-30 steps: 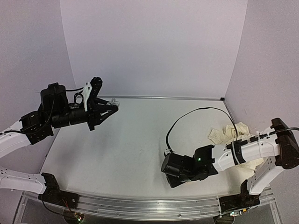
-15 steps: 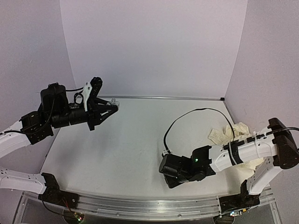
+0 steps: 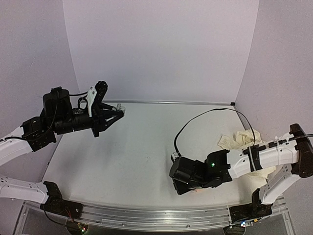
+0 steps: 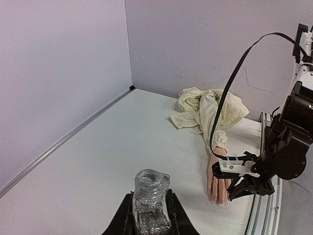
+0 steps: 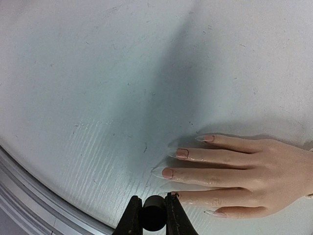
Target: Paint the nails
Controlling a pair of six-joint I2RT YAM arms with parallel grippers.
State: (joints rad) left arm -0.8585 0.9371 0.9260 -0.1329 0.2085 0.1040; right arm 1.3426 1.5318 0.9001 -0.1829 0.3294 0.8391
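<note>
The skin-coloured mannequin hand (image 5: 244, 166) lies flat on the table, its fingertips pointing left in the right wrist view. Its nails (image 5: 182, 153) look pinkish with long clear tips. My right gripper (image 5: 153, 208) is shut on a black polish cap (image 5: 154, 219), just above the tip of a lower finger. In the left wrist view the hand (image 4: 217, 178) lies under my right gripper (image 4: 244, 185). My left gripper (image 4: 149, 215) is shut on an open, clear glittery polish bottle (image 4: 150, 193) and holds it up at the far left (image 3: 117, 110). In the top view my right arm hides the hand.
The cream cloth sleeve (image 3: 242, 139) lies bunched at the right wall and also shows in the left wrist view (image 4: 205, 110). A black cable (image 3: 195, 122) loops over the table from the right wrist. A metal rail (image 3: 146, 218) runs along the near table edge.
My right wrist edged left, then came back right, and its forearm now sits slightly higher. The left arm and the bottle have not moved.
</note>
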